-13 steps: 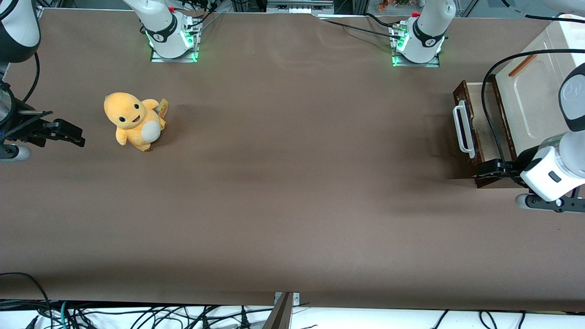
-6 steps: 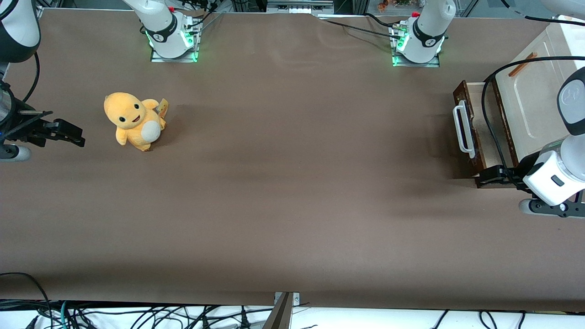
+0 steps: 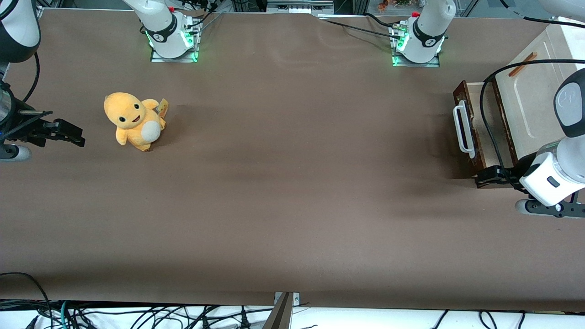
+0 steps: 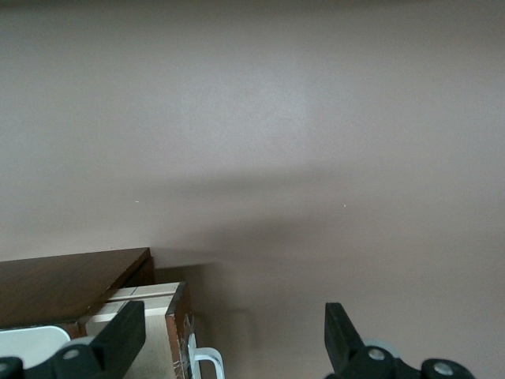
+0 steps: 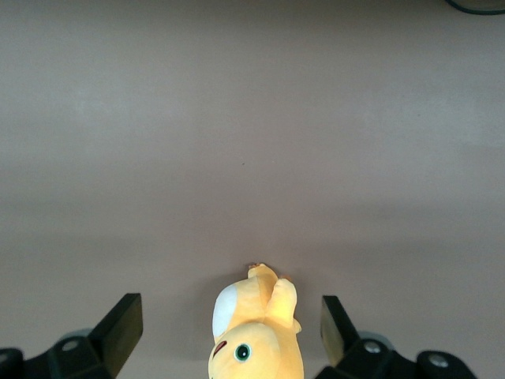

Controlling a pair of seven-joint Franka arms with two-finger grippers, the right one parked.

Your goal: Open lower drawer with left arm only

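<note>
The lower drawer [image 3: 470,137] stands pulled out from the cabinet, showing its dark brown front, white bar handle [image 3: 460,127] and pale wood inside [image 3: 488,119]. My left arm's gripper [image 3: 490,175] hovers at the drawer corner nearest the front camera, just clear of the handle. In the left wrist view the gripper [image 4: 233,347] is open wide with mostly bare table between its black fingers [image 4: 118,339]. One end of the drawer front [image 4: 180,328] and of the handle [image 4: 207,363] shows beside one finger.
The cabinet's cream panel [image 3: 534,91] with a thin orange-brown handle [image 3: 523,64] rises above the drawer at the working arm's end. A yellow plush toy [image 3: 135,121] sits toward the parked arm's end. A black cable [image 3: 486,119] loops over the drawer.
The gripper has drifted a little nearer the front camera, along the drawer's near corner. The drawer stays pulled out as before.
</note>
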